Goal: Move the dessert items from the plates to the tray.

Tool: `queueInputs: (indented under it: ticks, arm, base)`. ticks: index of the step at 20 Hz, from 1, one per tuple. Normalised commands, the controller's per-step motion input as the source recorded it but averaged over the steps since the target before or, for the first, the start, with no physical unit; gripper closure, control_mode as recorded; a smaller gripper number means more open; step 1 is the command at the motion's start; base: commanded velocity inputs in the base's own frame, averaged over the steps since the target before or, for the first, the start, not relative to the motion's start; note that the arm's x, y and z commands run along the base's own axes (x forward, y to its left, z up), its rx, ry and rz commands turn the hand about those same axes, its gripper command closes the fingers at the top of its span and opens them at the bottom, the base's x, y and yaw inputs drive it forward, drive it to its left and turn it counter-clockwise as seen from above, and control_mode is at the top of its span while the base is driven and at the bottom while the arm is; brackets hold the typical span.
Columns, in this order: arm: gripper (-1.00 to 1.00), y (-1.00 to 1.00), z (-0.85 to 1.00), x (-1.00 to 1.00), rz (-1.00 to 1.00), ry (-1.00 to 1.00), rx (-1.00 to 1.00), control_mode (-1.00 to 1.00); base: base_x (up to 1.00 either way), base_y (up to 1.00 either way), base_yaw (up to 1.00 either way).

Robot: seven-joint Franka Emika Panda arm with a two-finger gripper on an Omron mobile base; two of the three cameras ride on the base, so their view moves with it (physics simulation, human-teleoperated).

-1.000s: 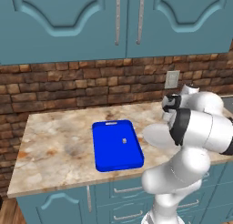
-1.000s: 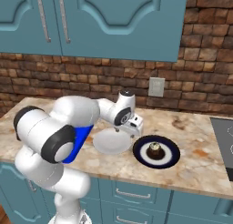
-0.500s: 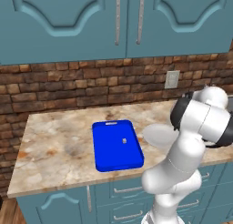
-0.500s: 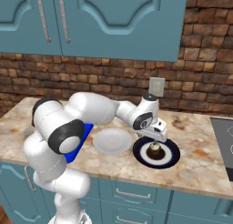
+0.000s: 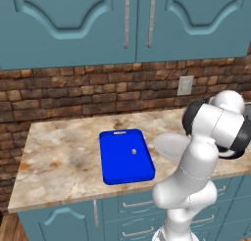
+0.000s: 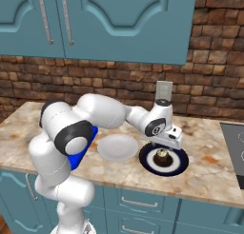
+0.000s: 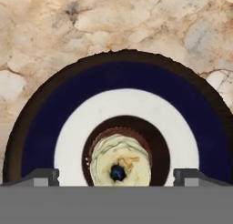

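In the hand view a brown cupcake with a yellowish top (image 7: 120,160) sits in the pale centre of the dark navy plate (image 7: 123,79). My gripper (image 7: 117,176) hangs open straight above it, and one fingertip (image 7: 43,176) shows on each side of the cake, well clear of it. From the right base the gripper (image 6: 167,144) hovers just over the cupcake (image 6: 163,156) on the navy plate (image 6: 177,166). The light grey plate (image 6: 117,148) lies to its left. The blue tray (image 5: 126,156) holds a tiny pale morsel (image 5: 134,151).
A brick wall with an outlet (image 6: 164,91) runs behind the marble counter (image 6: 214,173). A stove edge (image 6: 235,145) lies at the far right. Blue cabinets hang overhead. My own arm (image 5: 215,130) hides the navy plate from the left base.
My arm has swung right, from over the grey plate to above the navy plate and its cupcake. The gripper stayed open throughout.
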Motion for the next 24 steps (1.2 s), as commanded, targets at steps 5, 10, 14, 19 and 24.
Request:
queueInputs:
  ticks: [5,10,14,19,24]
  arm:
    - [-1.0,-0.13,-0.06,-0.03,0.0,0.0,-0.01,-1.0]
    - [-1.0,0.0,-0.11,-0.1,0.0,0.01,-0.02,-1.0]
    - [-1.0,0.01,-0.01,0.0,0.0,0.0,0.0,-1.0]
    - [-1.0,0.11,-0.05,0.0,0.0,0.0,-0.02,-1.0]
    - [-1.0,0.13,-0.16,-0.07,0.0,0.0,-0.05,-1.0]
  base:
    - [0.0,0.0,0.0]
    - [0.0,0.0,0.0]
    - [0.0,0.0,0.0]
    - [0.0,0.0,0.0]
    - [0.0,0.0,0.0]
